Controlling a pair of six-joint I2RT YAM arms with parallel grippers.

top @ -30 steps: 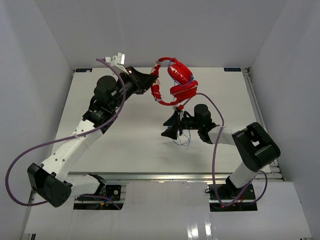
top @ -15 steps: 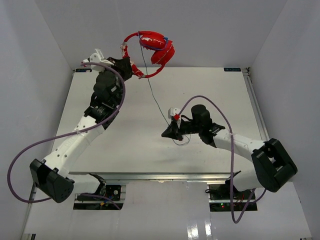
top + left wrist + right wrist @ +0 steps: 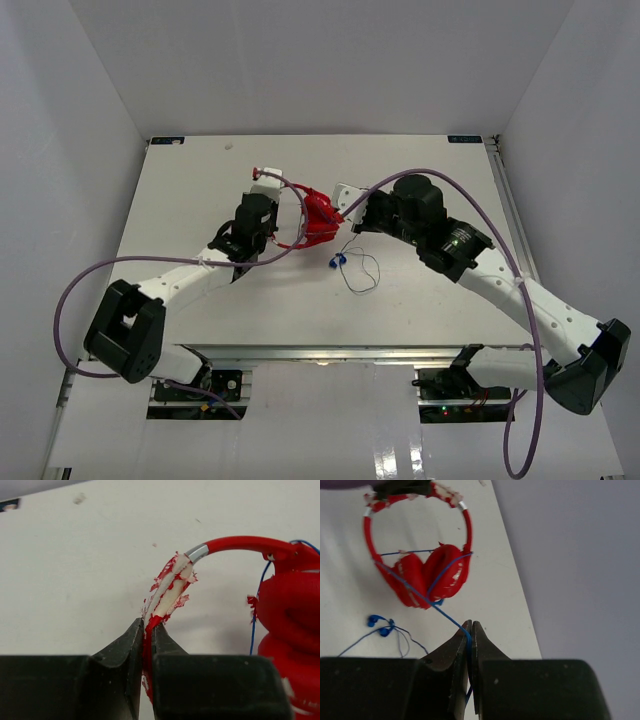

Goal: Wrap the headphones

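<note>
Winding step: left gripper (image 3: pixel 148 629) clamps the headphones headband (image 3: pixel 172 587), right gripper (image 3: pixel 470 626) pinches the blue cable (image 3: pixel 447 616); next, probably loop it around the earcups (image 3: pixel 427 577) at 11 o'clock.

Both arms stretch inward from their bases, wrists nearly meeting at mid-reach (left arm lying low). The left claw (image 3: pixel 147 630) is clamped tight on the headband of the headphones (image 3: pixel 240 542); the right claw (image 3: pixel 470 630) pinches their cable (image 3: pixel 447 617).
</note>
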